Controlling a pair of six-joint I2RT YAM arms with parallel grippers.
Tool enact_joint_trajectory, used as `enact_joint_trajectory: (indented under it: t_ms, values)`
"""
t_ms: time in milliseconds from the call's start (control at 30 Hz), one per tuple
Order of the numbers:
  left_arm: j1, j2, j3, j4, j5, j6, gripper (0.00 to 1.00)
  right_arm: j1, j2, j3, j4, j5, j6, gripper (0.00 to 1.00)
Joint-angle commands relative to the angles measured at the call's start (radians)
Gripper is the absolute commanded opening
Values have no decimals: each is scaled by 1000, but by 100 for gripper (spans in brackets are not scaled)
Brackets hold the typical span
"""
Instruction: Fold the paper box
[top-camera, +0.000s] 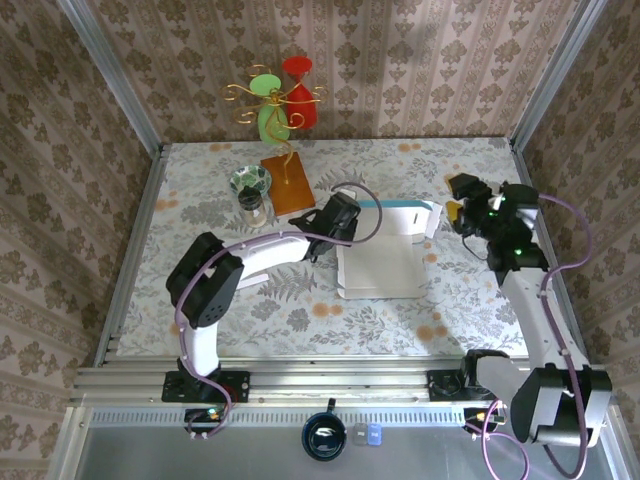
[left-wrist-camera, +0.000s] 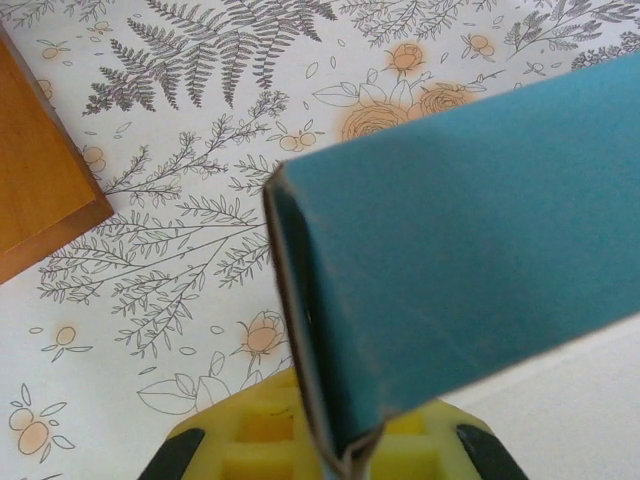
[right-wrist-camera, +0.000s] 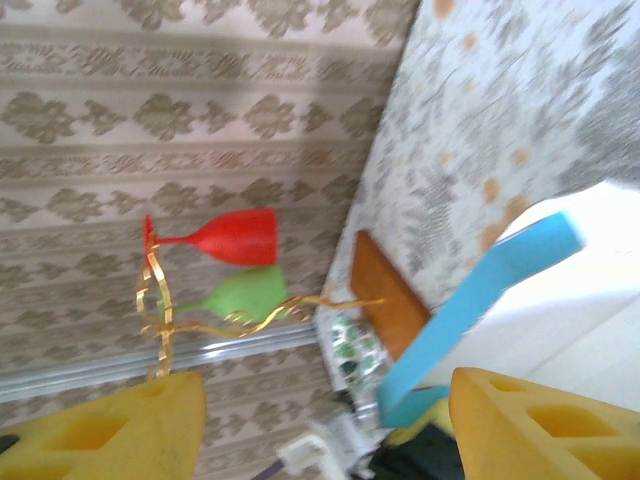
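The paper box (top-camera: 385, 255) lies in the middle of the table, white inside and blue outside, with its back wall raised. My left gripper (top-camera: 340, 215) sits at the box's back left corner. In the left wrist view it (left-wrist-camera: 350, 455) is shut on the folded teal flap (left-wrist-camera: 460, 230), whose edge is pinched between the yellow pads (left-wrist-camera: 245, 430). My right gripper (top-camera: 462, 205) hovers just right of the box's right flap, apart from it. Its yellow fingers (right-wrist-camera: 545, 420) stand partly open with nothing between them, and the blue wall (right-wrist-camera: 480, 290) lies beyond.
A wooden base (top-camera: 288, 183) with a gold wire stand carrying red and green glasses (top-camera: 285, 95) stands at the back left, beside a patterned bowl (top-camera: 251, 185). Wallpapered walls close in three sides. A dark mug (top-camera: 325, 437) sits below the front rail.
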Motion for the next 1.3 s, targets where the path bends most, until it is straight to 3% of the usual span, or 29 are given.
enact_joint_trajectory:
  t_ms: [0, 400, 567, 733, 833, 1267]
  values:
    - [28, -52, 21, -47, 112, 29, 0, -17, -28, 83, -273, -26, -204, 66]
    - [145, -79, 71, -113, 436, -59, 0, -17, 85, 173, -361, -36, -281, 63]
    - [202, -76, 103, -115, 644, -94, 0, -43, 135, 250, -449, -17, -436, 62]
    - [259, -56, 130, -106, 803, -173, 0, -41, 196, 292, -450, -73, -538, 50]
    - [289, -55, 125, -67, 840, -224, 0, -41, 163, 249, -399, -95, -516, 44]
    - [328, -31, 116, 22, 918, -340, 0, -44, 110, 51, -56, -227, -192, 54]
